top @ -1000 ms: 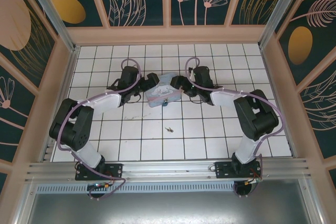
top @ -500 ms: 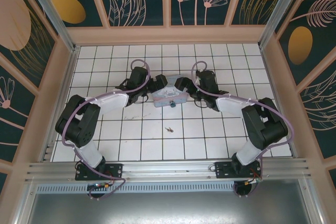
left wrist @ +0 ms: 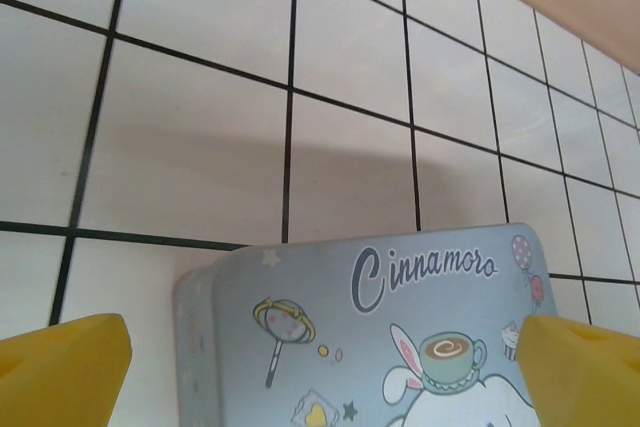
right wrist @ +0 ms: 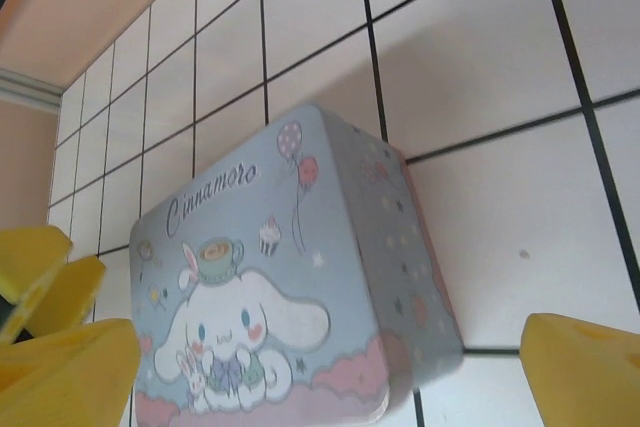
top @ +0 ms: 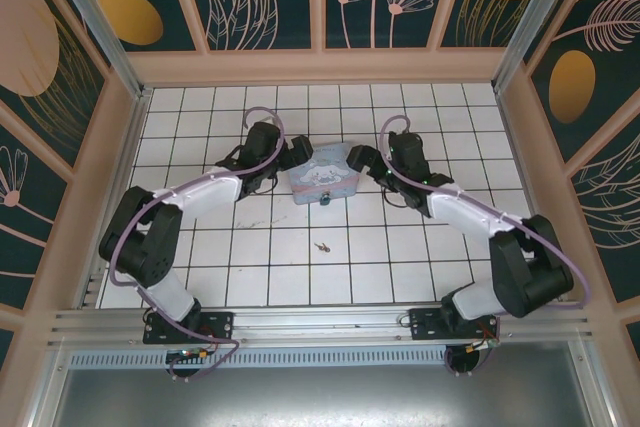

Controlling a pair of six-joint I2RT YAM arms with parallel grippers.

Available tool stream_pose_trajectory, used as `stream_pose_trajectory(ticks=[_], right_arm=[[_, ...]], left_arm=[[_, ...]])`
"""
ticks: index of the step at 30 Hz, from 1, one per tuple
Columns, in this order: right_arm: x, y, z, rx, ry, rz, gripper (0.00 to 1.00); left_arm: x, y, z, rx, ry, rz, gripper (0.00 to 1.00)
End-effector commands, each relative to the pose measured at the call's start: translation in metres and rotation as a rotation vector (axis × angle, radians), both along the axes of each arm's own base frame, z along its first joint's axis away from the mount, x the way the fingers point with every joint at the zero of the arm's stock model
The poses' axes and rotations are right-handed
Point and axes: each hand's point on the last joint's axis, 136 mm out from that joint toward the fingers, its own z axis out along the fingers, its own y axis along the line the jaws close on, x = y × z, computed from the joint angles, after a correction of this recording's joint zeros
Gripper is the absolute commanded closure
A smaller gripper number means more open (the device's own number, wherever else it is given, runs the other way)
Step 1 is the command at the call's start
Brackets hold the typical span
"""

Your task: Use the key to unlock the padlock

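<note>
Tipped up a second ago, the glossy round-cornered cartoon tin (top: 322,173) now lies flat, lid closed; my left gripper (top: 293,156) at nine o'clock and right gripper (top: 358,160) at three gape wide, empty.

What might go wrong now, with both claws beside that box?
The open left gripper and right gripper flank the tin box; squeezing unevenly may slide or tip it, swinging the padlock at its near edge. The key lies on the tiles nearer the arms: thin and flat, it may skid when pinched.
</note>
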Motion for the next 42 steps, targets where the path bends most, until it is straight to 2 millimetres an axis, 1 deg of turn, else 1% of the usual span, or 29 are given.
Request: stream_pose_trajectory(ticks=[1,2,3,4,7,9,12,14,19,20,23,25,27,30,33,36,39,42], right_arm=[[-0.032,0.008,-0.002,-0.053,-0.004,0.087,0.07],[-0.041,0.012,-0.002,-0.062,-0.009,0.116,0.10],[-0.053,0.022,-0.002,-0.074,-0.017,0.159,0.13],[-0.062,0.025,-0.003,-0.095,-0.015,0.183,0.15],[-0.091,0.042,-0.013,-0.163,0.006,0.284,0.21],[-0.107,0.052,-0.019,-0.203,0.016,0.339,0.24],[-0.125,0.064,-0.033,-0.270,0.040,0.384,0.27],[-0.135,0.070,-0.044,-0.290,0.077,0.400,0.34],[-0.145,0.078,-0.072,-0.368,0.142,0.357,0.47],[-0.146,0.079,-0.077,-0.381,0.153,0.350,0.48],[-0.149,0.088,-0.087,-0.404,0.163,0.370,0.54],[-0.152,0.100,-0.088,-0.427,0.138,0.413,0.55],[-0.153,0.110,-0.089,-0.461,0.114,0.464,0.58],[-0.154,0.118,-0.092,-0.515,0.104,0.513,0.64],[-0.153,0.118,-0.095,-0.551,0.113,0.507,0.66],[-0.152,0.114,-0.096,-0.550,0.117,0.477,0.68],[-0.155,0.115,-0.095,-0.521,0.105,0.488,0.70],[-0.160,0.121,-0.094,-0.504,0.090,0.538,0.74]], left_arm=[[-0.009,0.012,0.025,0.012,-0.054,0.016,0.01],[-0.017,0.015,0.018,0.016,-0.040,0.015,0.01],[-0.022,0.017,0.017,0.008,-0.036,0.016,0.01],[-0.027,0.020,0.017,-0.001,-0.031,0.017,0.01],[-0.044,0.025,0.012,-0.024,-0.009,0.017,0.01],[-0.054,0.029,0.006,-0.037,0.010,0.018,0.01],[-0.068,0.034,0.002,-0.067,0.028,0.021,0.01],[-0.076,0.038,0.000,-0.084,0.035,0.029,0.01],[-0.091,0.046,-0.001,-0.145,0.035,0.066,0.01],[-0.093,0.047,-0.001,-0.153,0.035,0.072,0.01],[-0.097,0.050,-0.002,-0.162,0.033,0.079,0.01],[-0.099,0.052,-0.003,-0.153,0.035,0.081,0.01],[-0.100,0.055,-0.006,-0.142,0.038,0.084,0.01],[-0.102,0.055,-0.008,-0.132,0.043,0.079,0.01],[-0.102,0.055,-0.007,-0.125,0.043,0.070,0.01],[-0.102,0.054,-0.006,-0.121,0.038,0.064,0.01],[-0.103,0.055,-0.006,-0.115,0.035,0.058,0.01],[-0.103,0.055,-0.006,-0.113,0.035,0.057,0.01]])
